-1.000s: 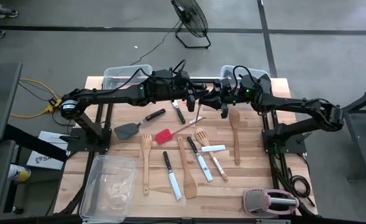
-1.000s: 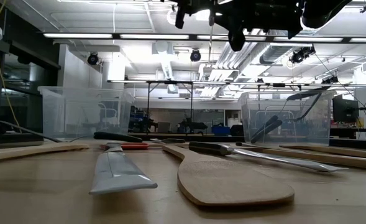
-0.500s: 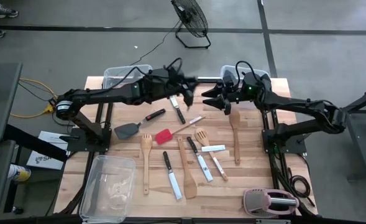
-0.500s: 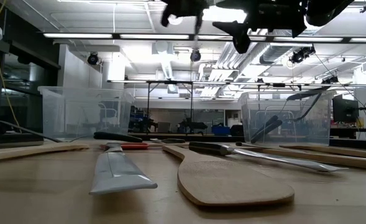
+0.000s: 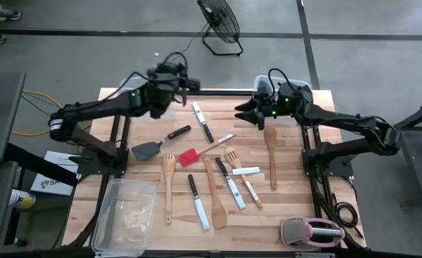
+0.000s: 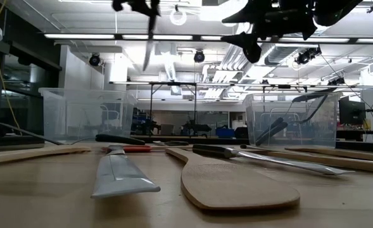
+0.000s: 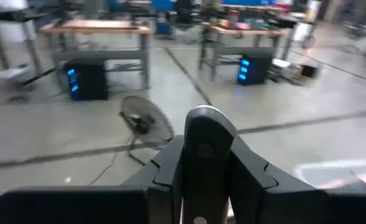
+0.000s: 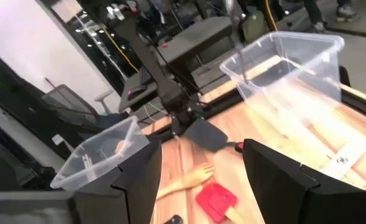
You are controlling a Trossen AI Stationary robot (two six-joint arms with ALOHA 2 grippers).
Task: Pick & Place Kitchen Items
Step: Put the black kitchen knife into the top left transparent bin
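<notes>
At the surface's eleven o'clock, our left end effector (image 5: 184,84) clamps a white-bladed knife (image 5: 198,113) by its handle while the right end effector (image 5: 241,112) hangs open; we'd lower it blade-first into the left bin (image 5: 128,87).

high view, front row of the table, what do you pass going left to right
clear bin → wooden spoon → black-handled knife → wooden spatula → toaster

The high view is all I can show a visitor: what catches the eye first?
The left gripper holds a knife in the air near the far-left clear bin. The right gripper hangs open over the table's far side. Below, wooden spoons, knives and a red spatula lie scattered.
</notes>
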